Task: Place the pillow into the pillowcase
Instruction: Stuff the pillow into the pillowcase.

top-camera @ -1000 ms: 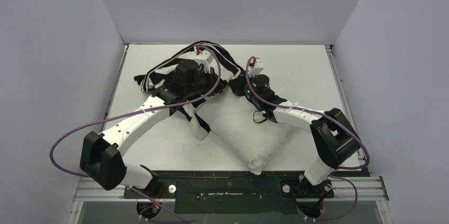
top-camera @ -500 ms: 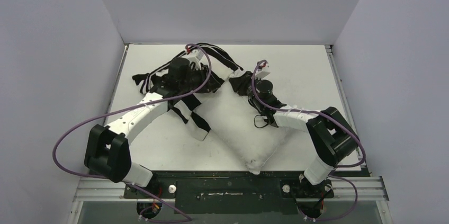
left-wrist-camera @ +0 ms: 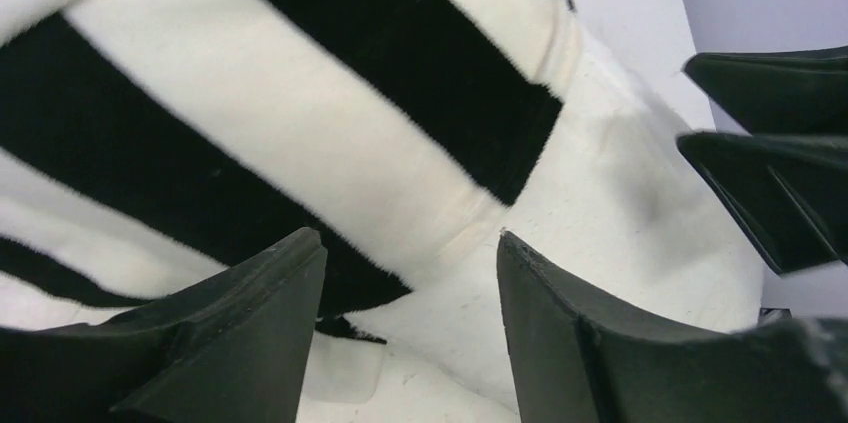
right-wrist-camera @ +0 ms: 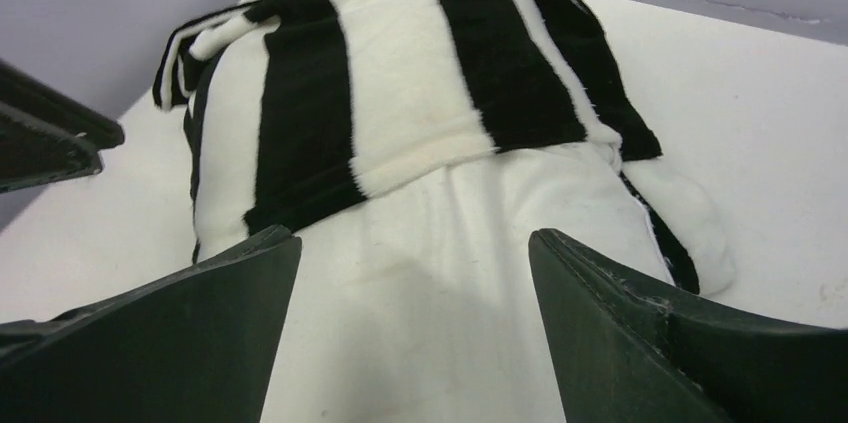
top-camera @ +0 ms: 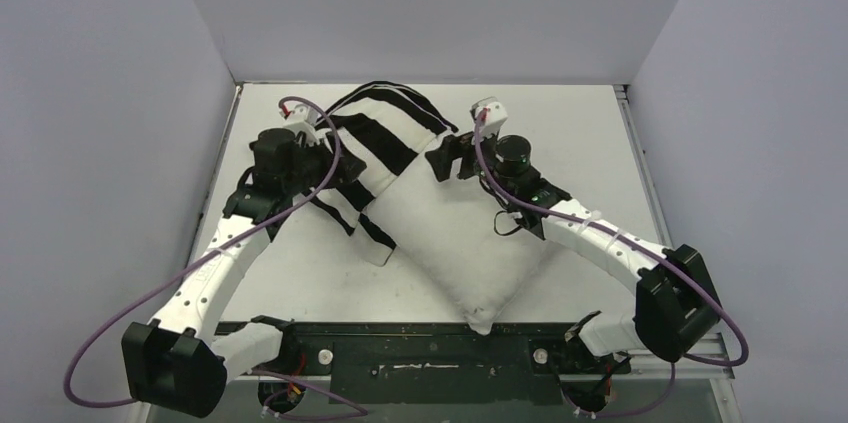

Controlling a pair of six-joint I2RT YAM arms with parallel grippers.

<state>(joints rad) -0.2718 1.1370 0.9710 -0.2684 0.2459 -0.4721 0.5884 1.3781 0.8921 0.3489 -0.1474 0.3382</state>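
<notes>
The off-white pillow (top-camera: pixel 460 233) lies diagonally across the table, one corner at the near edge. The black-and-white striped pillowcase (top-camera: pixel 375 133) covers only its far-left end; most of the pillow is bare. My left gripper (top-camera: pixel 335 168) hovers at the pillowcase's left side, open with nothing between its fingers. In the left wrist view the left gripper (left-wrist-camera: pixel 405 253) frames the pillowcase (left-wrist-camera: pixel 300 123) hem and the pillow (left-wrist-camera: pixel 620 203). My right gripper (top-camera: pixel 443 156) is open over the pillow's far right edge. In the right wrist view the right gripper (right-wrist-camera: pixel 412 243) straddles the pillow (right-wrist-camera: pixel 420 323), just in front of the pillowcase (right-wrist-camera: pixel 400 73).
The white table (top-camera: pixel 580 143) is walled in at the left, back and right. A black mounting rail (top-camera: pixel 430 348) runs along the near edge beneath the pillow's corner. Purple cables loop off both arms.
Both grippers opened and let go of the pillowcase. The left arm drew back to the left and the right a little to the right. The pillowcase dropped and settled over the pillow's far end.
</notes>
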